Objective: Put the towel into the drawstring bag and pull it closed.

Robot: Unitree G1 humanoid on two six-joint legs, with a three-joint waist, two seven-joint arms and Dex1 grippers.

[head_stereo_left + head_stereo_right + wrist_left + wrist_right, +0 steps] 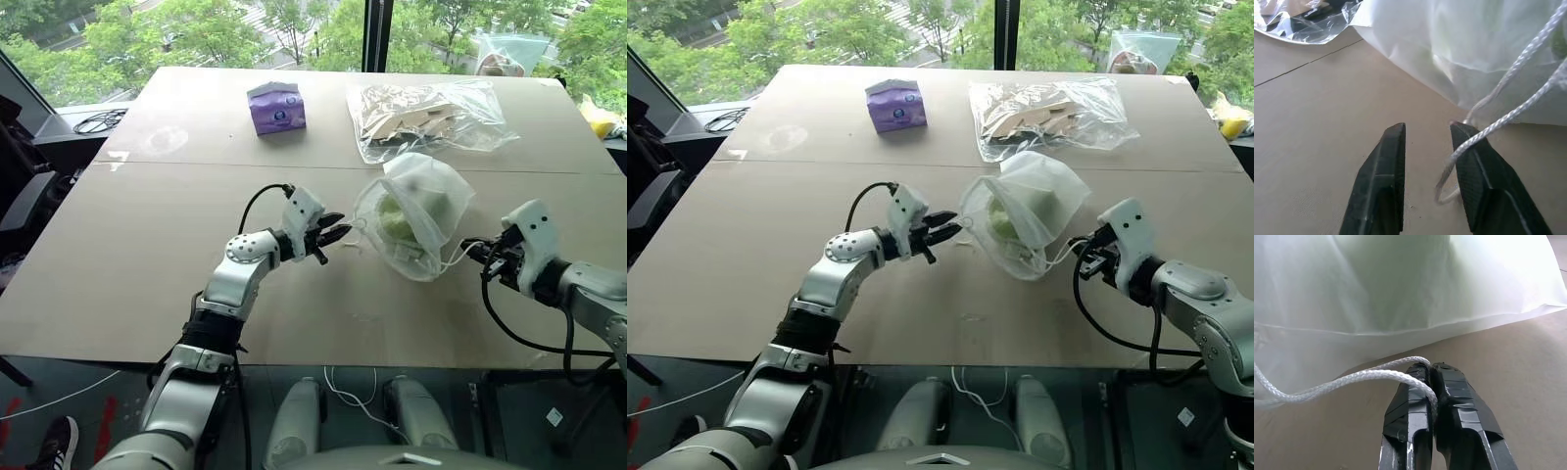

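Low in the middle of the head view, the left gripper (331,235) points at the mouth of the drawstring bag (431,191), which sits just right of the middle of the picture. In its wrist view its two black jaws have a small gap between them. A cord loop (1508,117) from the bag lies over one finger (1484,181), but it is not pinched, so this gripper holds nothing. I think it is there to catch that loop, because you need a pull on each side to close the bag. At the lower right, the right gripper (470,247) has its jaws pressed tight together on the white cord (1352,378) from the other side of the bag (you can see the cord squeezed between the tips in its wrist view). It holds that cord so the bag cannot slide away. The bag lies on the desk (127,255) between the two grippers. The green towel (397,223) shows through the thin cloth, so it is already inside. The putting-in part looks done, and the pulling shut is what is left. Farther back, at the top of the picture, a clear plastic bag (431,117) of beige pieces sits just behind the drawstring bag. A purple tissue pack (277,108) stands to its left, well apart from the work.
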